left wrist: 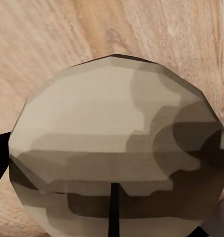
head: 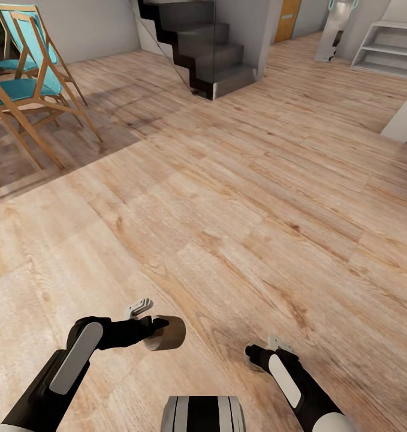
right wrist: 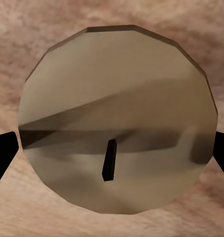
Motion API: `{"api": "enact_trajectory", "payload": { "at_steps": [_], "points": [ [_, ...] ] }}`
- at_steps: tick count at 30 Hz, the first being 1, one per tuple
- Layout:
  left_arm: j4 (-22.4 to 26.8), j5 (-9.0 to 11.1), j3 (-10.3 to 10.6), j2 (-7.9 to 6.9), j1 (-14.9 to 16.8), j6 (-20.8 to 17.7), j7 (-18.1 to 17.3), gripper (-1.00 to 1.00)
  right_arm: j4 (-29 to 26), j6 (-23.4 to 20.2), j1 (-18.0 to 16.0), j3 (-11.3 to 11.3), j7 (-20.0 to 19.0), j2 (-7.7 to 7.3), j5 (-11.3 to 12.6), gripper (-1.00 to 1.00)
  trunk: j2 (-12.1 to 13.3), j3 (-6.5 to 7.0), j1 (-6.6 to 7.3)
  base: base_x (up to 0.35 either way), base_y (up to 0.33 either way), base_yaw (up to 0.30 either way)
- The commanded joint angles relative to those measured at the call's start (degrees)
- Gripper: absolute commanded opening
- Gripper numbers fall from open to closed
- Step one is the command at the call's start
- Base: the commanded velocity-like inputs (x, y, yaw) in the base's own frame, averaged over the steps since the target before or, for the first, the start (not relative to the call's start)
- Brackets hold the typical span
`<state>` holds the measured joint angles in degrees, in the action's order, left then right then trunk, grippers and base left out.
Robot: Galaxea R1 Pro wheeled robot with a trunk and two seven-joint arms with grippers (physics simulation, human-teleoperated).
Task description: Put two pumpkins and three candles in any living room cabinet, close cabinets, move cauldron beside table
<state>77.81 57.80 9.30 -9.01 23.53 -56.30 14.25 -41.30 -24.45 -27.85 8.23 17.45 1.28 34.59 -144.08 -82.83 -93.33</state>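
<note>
In transit across bare wood floor (head: 239, 198). Left gripper (head: 158, 329) clamped on one candle (head: 167, 333), right gripper (right wrist: 112, 148) on another candle (right wrist: 116, 123). Stairs (head: 203, 42) far ahead, chairs (head: 29, 78) far left. Next, probably: find cabinet, pull drawer open.

Two round beige candles: one (head: 167, 333) near the lower edge of the wood floor (head: 227, 198) in the left gripper (head: 157, 324), another (right wrist: 116, 118) with a short dark wick seen between the right gripper's fingers (right wrist: 3, 153). Two robot arms. Two wooden folding chairs (head: 29, 84) with teal seats at the far left corner. One dark staircase (head: 209, 45) at the far edge. One white shelf unit (head: 389, 48) at the far right corner.
</note>
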Motion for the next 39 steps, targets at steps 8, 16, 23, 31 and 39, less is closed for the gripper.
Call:
{"api": "enact_trajectory", "payload": {
  "at_steps": [8,16,23,31,39],
  "points": [
    [0.1,0.6,0.1,-0.03,0.0,0.0,0.5,-1.00,-0.1,-0.1,0.0,0.2,0.5,-0.05,0.7,-1.00,0.0,-0.04,0.01,0.000,0.000,0.000],
    [0.1,0.6,0.1,0.02,0.0,0.0,0.5,-1.00,-0.1,-0.1,0.0,0.2,0.5,-0.05,0.7,-1.00,0.0,0.40,0.06,0.000,0.000,0.000],
    [0.0,0.6,0.1,0.04,0.0,0.0,0.5,-1.00,-0.1,-0.1,0.0,0.2,0.5,-0.05,0.7,-1.00,0.1,1.96,0.24,0.000,0.000,0.000],
    [0.0,0.6,0.1,0.04,0.0,0.0,0.5,-1.00,-0.5,-0.1,-0.1,0.2,0.4,-0.02,0.6,-1.00,0.2,3.73,0.45,0.000,0.000,0.000],
    [-1.0,1.6,-1.5,-0.49,-0.2,1.5,1.7,-1.00,-2.5,-0.8,-1.8,0.3,-0.4,0.11,0.4,-1.00,0.3,4.39,0.53,0.000,0.000,0.000]
  ]
}}
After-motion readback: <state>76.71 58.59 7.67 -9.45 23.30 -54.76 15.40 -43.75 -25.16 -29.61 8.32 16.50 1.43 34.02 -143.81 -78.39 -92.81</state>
